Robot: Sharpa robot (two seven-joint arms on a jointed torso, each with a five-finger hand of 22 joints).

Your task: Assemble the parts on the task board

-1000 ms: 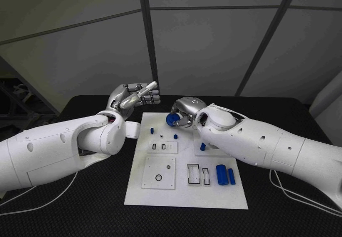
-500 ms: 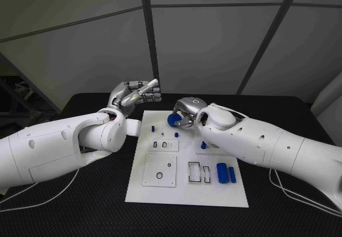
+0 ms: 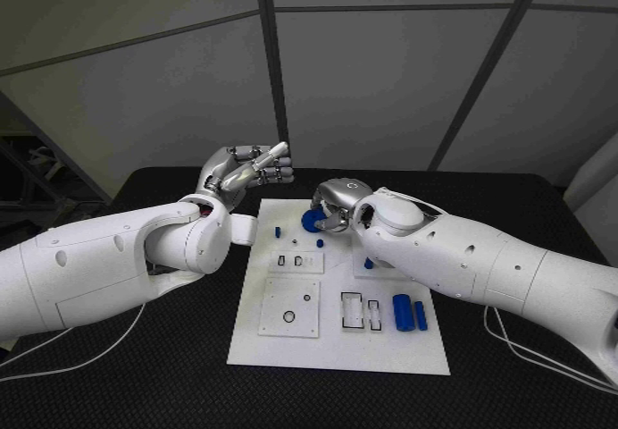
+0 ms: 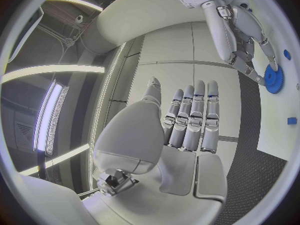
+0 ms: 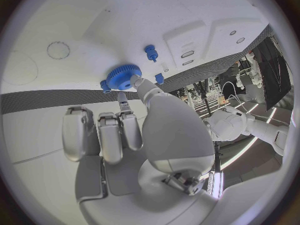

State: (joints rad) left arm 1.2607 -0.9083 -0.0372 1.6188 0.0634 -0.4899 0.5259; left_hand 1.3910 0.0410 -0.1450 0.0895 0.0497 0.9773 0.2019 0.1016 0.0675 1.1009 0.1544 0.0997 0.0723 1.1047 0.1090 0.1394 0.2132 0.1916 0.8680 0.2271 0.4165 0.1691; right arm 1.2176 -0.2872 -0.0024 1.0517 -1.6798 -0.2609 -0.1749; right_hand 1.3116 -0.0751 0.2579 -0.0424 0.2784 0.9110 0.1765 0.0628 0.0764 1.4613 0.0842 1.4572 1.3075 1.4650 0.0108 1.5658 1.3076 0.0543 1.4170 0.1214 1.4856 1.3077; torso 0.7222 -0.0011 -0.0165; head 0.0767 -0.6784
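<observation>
The white task board [image 3: 338, 344] lies in the middle of the black table. My right hand [image 3: 338, 200] hovers over the board's far end and pinches a blue gear [image 3: 313, 217] between thumb and a finger; the gear [image 5: 122, 77] sits at the fingertips of the right hand [image 5: 134, 130], just above the board. My left hand [image 3: 250, 169] is raised above the table off the board's far left corner. Its fingers [image 4: 190, 117] are stretched out side by side and hold nothing. The gear [image 4: 273, 78] also shows beyond them.
A small blue peg [image 3: 276, 235] and a tiny blue part [image 3: 318, 243] stand near the gear, the same peg [image 5: 150, 52] close by. A blue piece [image 3: 367, 264] sits mid-board. Two blue cylinders [image 3: 408, 315] lie at the near right beside rectangular slots [image 3: 350, 311].
My left hand has stayed where it was and its fingers have not changed. The right hand keeps the gear at nearly the same spot over the board's far end.
</observation>
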